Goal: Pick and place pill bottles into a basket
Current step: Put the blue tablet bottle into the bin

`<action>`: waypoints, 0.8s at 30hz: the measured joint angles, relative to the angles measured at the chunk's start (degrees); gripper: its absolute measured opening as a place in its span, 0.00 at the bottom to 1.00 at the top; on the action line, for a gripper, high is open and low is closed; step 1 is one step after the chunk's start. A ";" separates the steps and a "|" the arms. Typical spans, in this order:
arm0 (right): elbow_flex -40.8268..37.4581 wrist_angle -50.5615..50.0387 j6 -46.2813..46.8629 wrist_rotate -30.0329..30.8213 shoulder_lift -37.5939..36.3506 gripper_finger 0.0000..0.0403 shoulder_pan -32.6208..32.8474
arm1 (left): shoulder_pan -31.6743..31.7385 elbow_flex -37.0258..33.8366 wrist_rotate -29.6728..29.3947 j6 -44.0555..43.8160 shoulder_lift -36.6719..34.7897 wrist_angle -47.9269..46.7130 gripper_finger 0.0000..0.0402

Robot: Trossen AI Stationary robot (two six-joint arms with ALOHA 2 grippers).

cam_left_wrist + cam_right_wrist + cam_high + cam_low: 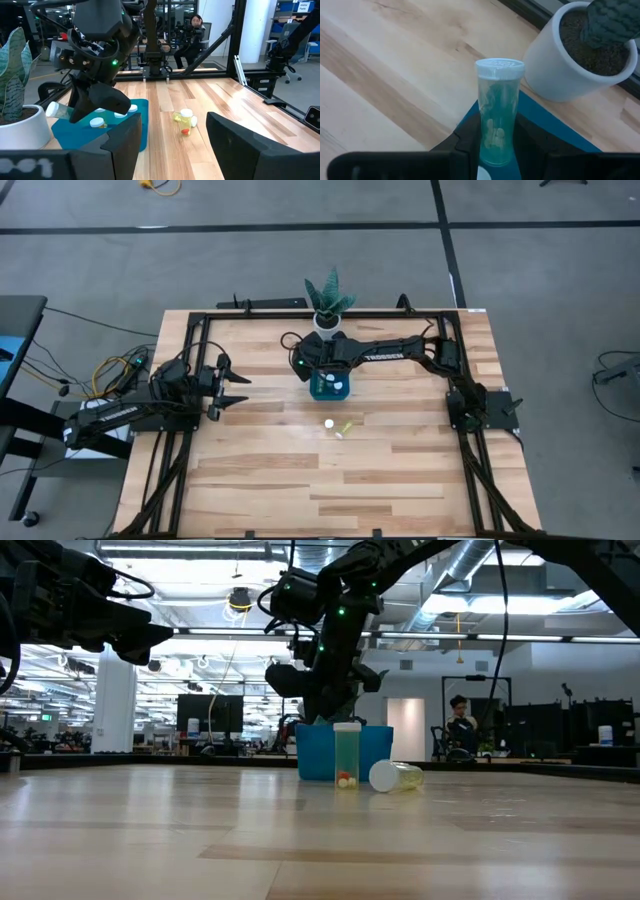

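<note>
The right gripper (318, 367) hangs over the teal basket (331, 387) with its fingers closed on a clear pill bottle (497, 120) with a white cap, held sideways so the cap end pokes out beyond the basket's edge toward the white plant pot (570, 55). The step in hand appears to be the release. To do it well, the gripper should first bring the whole length of the bottle inside the basket walls (the cap currently overhangs the rim on the pot side) and lower it close to the bottles already lying inside (97, 121) before parting its fingers, so it settles rather than bounces out. It should then lift straight up, since the pot stands just beside the basket and a sideways exit could nudge it.

Two more bottles remain on the table in front of the basket: one standing upright (347, 755) and one lying on its side (395, 776), just beside each other. The fallen one is likely to roll if touched off-centre, so it calls for a grasp across its body.

The left gripper (232, 387) waits well apart, near the table's left edge, its fingers spread wide and holding nothing.
</note>
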 joint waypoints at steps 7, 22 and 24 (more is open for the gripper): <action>0.00 0.01 -0.01 0.01 0.00 0.22 0.00 | 0.02 0.00 0.00 0.00 0.00 0.00 0.53; 0.04 0.85 -2.38 -0.93 0.00 0.22 0.02 | 0.02 0.00 0.00 0.00 0.00 0.00 0.53; 0.04 1.05 -2.38 -0.96 0.02 0.23 0.02 | 0.00 0.00 0.01 0.00 0.00 0.00 0.53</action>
